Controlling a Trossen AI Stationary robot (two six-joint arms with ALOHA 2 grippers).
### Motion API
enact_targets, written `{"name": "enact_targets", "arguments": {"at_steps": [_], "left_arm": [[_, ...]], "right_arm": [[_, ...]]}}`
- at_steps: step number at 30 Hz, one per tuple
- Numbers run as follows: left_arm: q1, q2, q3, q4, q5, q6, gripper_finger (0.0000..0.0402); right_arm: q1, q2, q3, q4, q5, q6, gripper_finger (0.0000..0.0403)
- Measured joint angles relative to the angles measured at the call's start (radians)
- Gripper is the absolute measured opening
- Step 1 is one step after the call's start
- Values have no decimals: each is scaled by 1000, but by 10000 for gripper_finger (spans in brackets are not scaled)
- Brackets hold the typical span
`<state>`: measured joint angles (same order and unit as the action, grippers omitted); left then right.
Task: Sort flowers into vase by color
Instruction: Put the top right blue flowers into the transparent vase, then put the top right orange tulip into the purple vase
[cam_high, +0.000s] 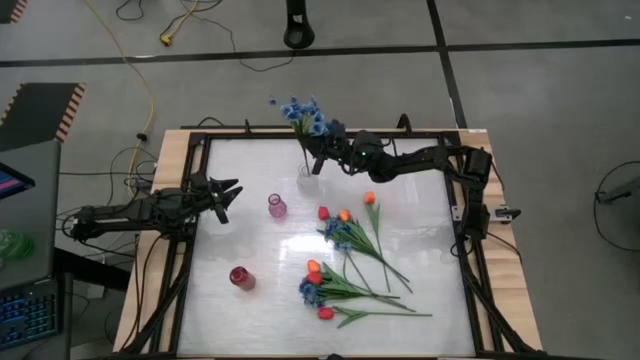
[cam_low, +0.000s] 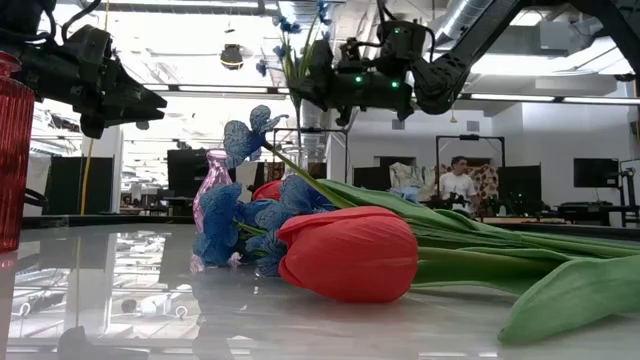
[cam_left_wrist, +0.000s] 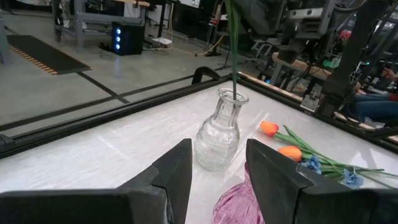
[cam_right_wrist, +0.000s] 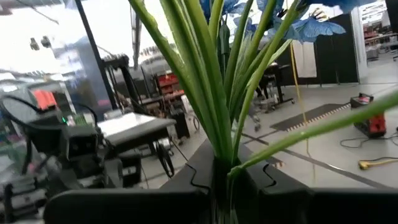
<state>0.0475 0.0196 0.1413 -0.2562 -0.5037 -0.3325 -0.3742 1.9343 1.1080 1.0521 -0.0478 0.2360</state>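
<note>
The right pincer (cam_high: 322, 152) is clamped on the green stems of a blue-blossom sprig bunch (cam_high: 304, 114), holding them upright over the clear glass vase (cam_high: 308, 180) at the far edge of the white desk (cam_high: 250, 240); the left wrist view shows a stem running down into the vase's mouth. The right wrist view shows both fingers pressed tight against the stems (cam_right_wrist: 217, 106). The left pincer (cam_high: 226, 196) hangs with its fingers spread and nothing between them, left of the clear vase and just beyond a pink vase (cam_high: 277, 206). A red vase (cam_high: 241, 277) stands nearer the front, well apart from the clear one. To the right of the pink vase, loose red tulips (cam_high: 325, 313), orange tulips (cam_high: 369, 199) and more blue sprigs (cam_high: 310, 291) lie on their sides in a scattered heap. A person (cam_low: 459, 186) sits in the room behind.
</note>
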Motion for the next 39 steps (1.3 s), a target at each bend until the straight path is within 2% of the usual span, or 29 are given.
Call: {"name": "enact_targets", "arguments": {"at_steps": [6,12,15,20,24,28,33,39], "left_arm": [[0,0,0,0,0,0,139],[0,0,0,0,0,0,138],[0,0,0,0,0,0,139],[0,0,0,0,0,0,139],[0,0,0,0,0,0,139],[0,0,0,0,0,0,139],[0,0,0,0,0,0,139],[0,0,0,0,-1,0,139]], "right_arm": [[0,0,0,-27,-5,-76,60],[0,0,0,-29,-6,-79,69],[0,0,0,-59,-6,-79,92],[0,-1,0,-145,-7,-80,157],[-9,-50,0,-343,-7,-81,204],[-15,-140,0,-612,-7,-130,231],[-15,-252,0,-897,-7,-275,236],[-21,-368,0,-1167,-6,-290,233]]}}
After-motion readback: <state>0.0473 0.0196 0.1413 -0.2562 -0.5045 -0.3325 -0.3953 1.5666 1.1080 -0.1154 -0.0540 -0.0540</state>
